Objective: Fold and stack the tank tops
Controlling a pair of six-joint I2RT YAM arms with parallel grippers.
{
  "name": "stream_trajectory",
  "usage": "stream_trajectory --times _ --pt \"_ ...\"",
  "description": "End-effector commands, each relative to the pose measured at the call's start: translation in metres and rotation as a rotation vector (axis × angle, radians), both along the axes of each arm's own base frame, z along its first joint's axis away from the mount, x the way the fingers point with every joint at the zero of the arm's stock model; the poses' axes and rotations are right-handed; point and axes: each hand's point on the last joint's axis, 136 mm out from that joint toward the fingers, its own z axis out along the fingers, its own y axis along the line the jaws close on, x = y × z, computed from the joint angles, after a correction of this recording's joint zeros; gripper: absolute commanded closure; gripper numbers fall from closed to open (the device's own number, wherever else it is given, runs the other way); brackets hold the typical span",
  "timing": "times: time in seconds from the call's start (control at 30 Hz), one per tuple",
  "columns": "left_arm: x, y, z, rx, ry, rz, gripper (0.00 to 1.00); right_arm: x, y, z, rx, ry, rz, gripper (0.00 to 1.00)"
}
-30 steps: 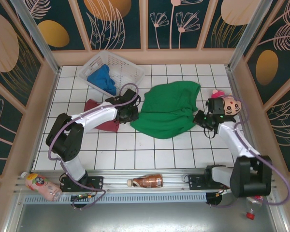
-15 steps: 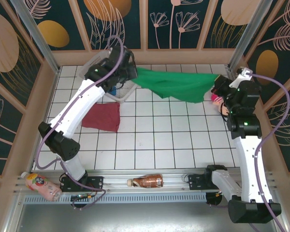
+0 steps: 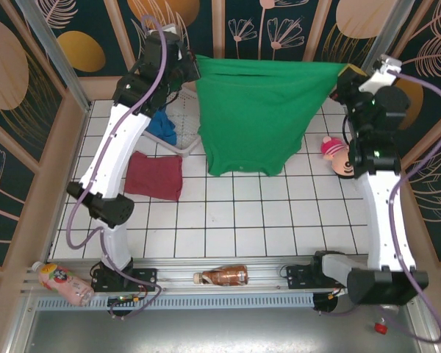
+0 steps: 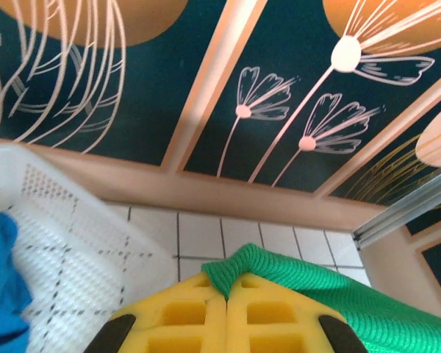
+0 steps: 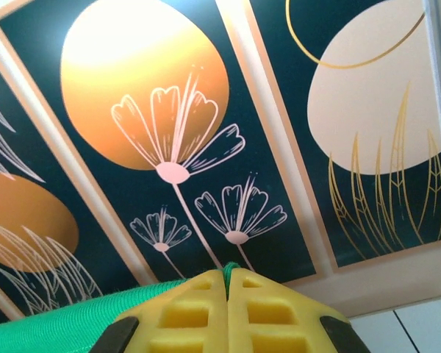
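- Both arms are climbing higher than half a second ago, and the green tank top (image 3: 253, 118) is now hanging full-length at the table's (image 3: 264, 220) 12 o'clock instead of sagging between them.
- Left gripper (image 3: 189, 68) is pinching the upper edge at 11 o'clock, pads pressed together on green cloth. The right gripper (image 3: 340, 76) is doing the same at 1 o'clock.
- I'm reading this as the spreading-out step, before any fold.
- Next, they're needing to lower it hem-first onto the bare tiles toward 6 o'clock, keeping the edge taut.
- Maroon tank top (image 3: 154, 176) is lying flat at 9 o'clock, and the blue tank top (image 3: 162, 126) is waiting in the basket (image 3: 178, 149) at 10 o'clock.
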Motion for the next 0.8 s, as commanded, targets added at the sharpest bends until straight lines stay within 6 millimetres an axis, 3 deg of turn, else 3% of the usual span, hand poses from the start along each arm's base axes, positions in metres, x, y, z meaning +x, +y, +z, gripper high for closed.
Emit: stream_trajectory --times 0.0,0.2,0.33,0.43,0.53,0.6,0.7,0.77 --pt "0.031 -0.009 0.03 -0.075 -0.161 -0.029 0.97 0.011 -0.014 0.049 -0.027 -0.156 -0.005 1.0" --pt "0.058 -0.017 0.058 -0.192 -0.305 -0.088 0.96 0.028 -0.029 0.076 -0.032 -0.174 0.006 1.0" --pt "0.057 -0.02 0.077 -0.232 -0.367 -0.134 0.96 0.026 -0.032 0.066 -0.019 -0.077 0.006 1.0" --pt "0.051 -0.029 0.066 -0.229 -0.315 -0.193 0.95 0.014 -0.03 0.052 -0.015 0.005 0.01 1.0" --pt "0.041 -0.039 0.028 -0.216 -0.16 -0.255 0.94 -0.012 -0.024 0.031 -0.008 0.084 0.018 1.0" --pt "0.03 -0.041 -0.01 -0.191 -0.026 -0.282 0.93 -0.033 -0.016 -0.006 0.053 0.186 0.049 1.0" --pt "-0.003 -0.038 -0.086 -0.14 0.178 -0.291 0.93 -0.069 0.011 -0.097 0.209 0.399 0.138 1.0" --pt "-0.036 -0.031 -0.143 -0.108 0.316 -0.271 0.92 -0.1 0.026 -0.163 0.282 0.555 0.149 1.0"
